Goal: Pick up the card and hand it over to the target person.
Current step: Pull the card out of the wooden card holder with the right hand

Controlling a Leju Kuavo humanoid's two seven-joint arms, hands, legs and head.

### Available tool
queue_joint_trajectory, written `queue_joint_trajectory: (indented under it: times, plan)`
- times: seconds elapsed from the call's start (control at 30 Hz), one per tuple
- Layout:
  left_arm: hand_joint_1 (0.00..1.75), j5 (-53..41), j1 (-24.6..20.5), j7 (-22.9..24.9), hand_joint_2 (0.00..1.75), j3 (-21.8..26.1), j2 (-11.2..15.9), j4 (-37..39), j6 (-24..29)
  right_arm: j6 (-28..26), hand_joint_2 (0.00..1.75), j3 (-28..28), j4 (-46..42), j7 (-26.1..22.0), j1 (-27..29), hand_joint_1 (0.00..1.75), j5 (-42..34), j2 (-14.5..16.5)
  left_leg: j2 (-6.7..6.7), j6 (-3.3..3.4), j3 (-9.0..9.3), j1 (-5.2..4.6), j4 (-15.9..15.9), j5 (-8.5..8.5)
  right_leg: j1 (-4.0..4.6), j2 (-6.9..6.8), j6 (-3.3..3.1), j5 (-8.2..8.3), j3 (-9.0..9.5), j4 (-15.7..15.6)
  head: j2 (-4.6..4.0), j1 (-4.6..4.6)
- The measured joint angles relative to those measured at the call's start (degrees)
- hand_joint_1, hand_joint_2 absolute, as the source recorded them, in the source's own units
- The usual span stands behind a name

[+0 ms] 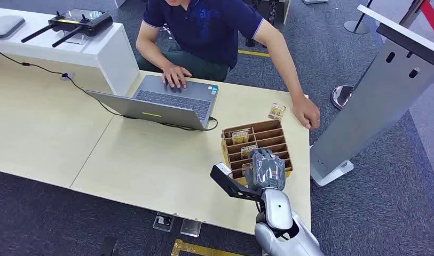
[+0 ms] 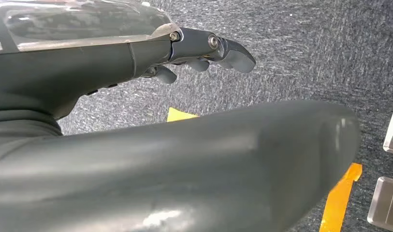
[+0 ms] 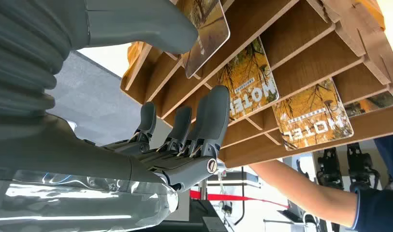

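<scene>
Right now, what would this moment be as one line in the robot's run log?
phase: reaching | right robot hand: open over brown slotted wooden card holder | yellow hotel card: in slot | left robot hand: hanging over floor

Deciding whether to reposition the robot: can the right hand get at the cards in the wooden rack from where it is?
Probably yes. The right hand hangs right over the rack, fingers spread beside a card standing in its slot, with nothing between them. The narrow dividers may make the pinch awkward.

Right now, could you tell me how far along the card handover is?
Early. The right hand is over the wooden card holder, its thumb against one card, not lifted yet. Left to do: pulling it out and passing it to the person behind the table.
</scene>
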Motion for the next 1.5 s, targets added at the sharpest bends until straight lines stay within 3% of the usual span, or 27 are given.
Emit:
queue_joint_trajectory:
  times: [0.83, 1.5]
  plan:
    - [0.00, 0.4, 0.0, 0.2, 0.00, 0.4, -0.2, 0.0, 0.2, 0.2, 1.75, -0.1, 1.3, -1.2, -0.2, 0.90, -0.7, 0.5, -0.01, 0.00, -0.03, -0.01, 0.0, -0.03, -0.01, -0.02, 0.00, -0.03, -0.03, 0.0, 0.00, 0.00]
    - [0.00, -0.1, 0.0, 0.2, 0.00, -0.3, 0.1, -0.1, -0.8, 1.2, 1.75, -0.5, -1.3, -0.9, -0.1, 1.09, -1.4, -0.6, -0.02, 0.01, -0.05, -0.01, 0.0, 0.02, 0.00, 0.00, 0.01, 0.01, -0.05, 0.0, 0.00, 0.00]
